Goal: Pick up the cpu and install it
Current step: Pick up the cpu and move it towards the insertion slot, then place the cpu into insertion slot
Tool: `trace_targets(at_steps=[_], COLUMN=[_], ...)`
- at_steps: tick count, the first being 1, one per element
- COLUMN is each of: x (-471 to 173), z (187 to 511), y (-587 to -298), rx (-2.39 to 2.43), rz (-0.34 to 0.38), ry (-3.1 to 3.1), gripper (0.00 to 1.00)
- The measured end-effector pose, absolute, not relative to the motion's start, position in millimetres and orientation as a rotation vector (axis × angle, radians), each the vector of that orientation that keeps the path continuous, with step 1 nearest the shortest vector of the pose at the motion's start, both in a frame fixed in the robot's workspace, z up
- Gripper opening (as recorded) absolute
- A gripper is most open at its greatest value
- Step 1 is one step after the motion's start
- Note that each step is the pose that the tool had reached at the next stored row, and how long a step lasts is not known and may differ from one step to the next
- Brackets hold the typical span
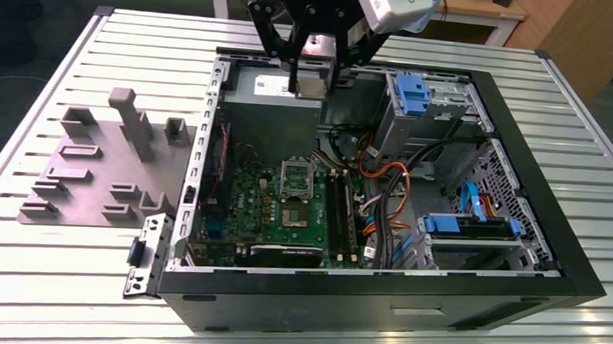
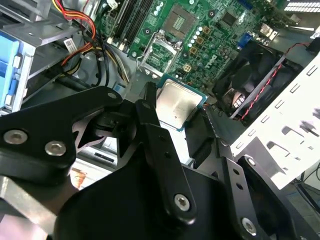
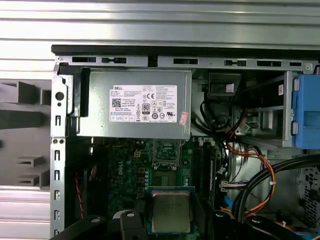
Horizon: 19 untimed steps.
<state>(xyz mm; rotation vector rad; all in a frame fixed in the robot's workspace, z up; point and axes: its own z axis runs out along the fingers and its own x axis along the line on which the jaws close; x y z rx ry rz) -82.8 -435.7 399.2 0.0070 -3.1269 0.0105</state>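
The slatted metal counter [image 1: 67, 301] lies under the claw [image 1: 312, 79] and carries everything. On it sits the open black computer case [image 1: 384, 297], which the claw hangs over at the power-supply end. A grey plastic tray [image 1: 82, 172] with raised pockets rests on the counter outside the case, well apart from the claw on the exterior view's left. The grey power supply [image 3: 132, 107] sits directly below the claw in the exterior view. The green motherboard [image 1: 254, 193] lies flat on the case floor, lower and further along the case from the claw. 2 blue drive caddies [image 1: 409, 91] sit in the case on the exterior view's right of the claw, with orange cables [image 1: 373, 174] looping between them and the board. The shiny metal socket frame [image 2: 160, 52] sits on the motherboard, well apart from the claw, with the square socket [image 2: 180, 22] just beside it.

The claw's 2 black fingers [image 2: 148, 107] are clamped on the cpu [image 2: 177, 104], one on each opposite edge. The cpu is held in the air above the case interior, its dull silver top facing both wrist views [image 3: 171, 212], clear of the board and the socket.
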Motion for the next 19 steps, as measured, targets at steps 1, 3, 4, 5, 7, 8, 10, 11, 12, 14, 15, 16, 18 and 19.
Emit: trace_targets(at_steps=[1, 3, 4, 5, 7, 8, 10, 11, 12, 14, 15, 16, 18, 19], x=[-82.8, -82.8, -82.8, -82.8, -82.8, -82.8, -82.8, -82.8, -82.8, -82.8, -82.7, -82.7, -82.8, -82.8], z=[399.2, 399.2, 399.2, 399.2, 399.2, 399.2, 399.2, 399.2, 399.2, 399.1, 398.9, 398.5, 396.8, 395.6], y=[-435.8, -435.9, -435.9, -435.9, -435.8, -435.9, -435.9, -435.9, -435.8, -436.0, -436.7, -438.1, -441.1, -442.3], rx=[0.005, 0.004, 0.004, 0.004, 0.003, 0.004, 0.003, 0.003, 0.003, 0.003, 0.003, 0.003, 0.003, 0.003], rz=[0.01, 0.01, 0.01, 0.01, 0.011, 0.01, 0.01, 0.01, 0.011, 0.01, 0.01, 0.011, 0.01, 0.01], ry=[-3.127, -3.127, -3.127, -3.127, -3.127, -3.127, -3.127, -3.127, -3.127, -3.127, -3.127, -3.127, -3.127, -3.127], gripper=[0.47, 0.47, 0.47, 0.47, 0.47, 0.47, 0.47, 0.47, 0.47, 0.47, 0.47, 0.47, 0.47, 0.47])
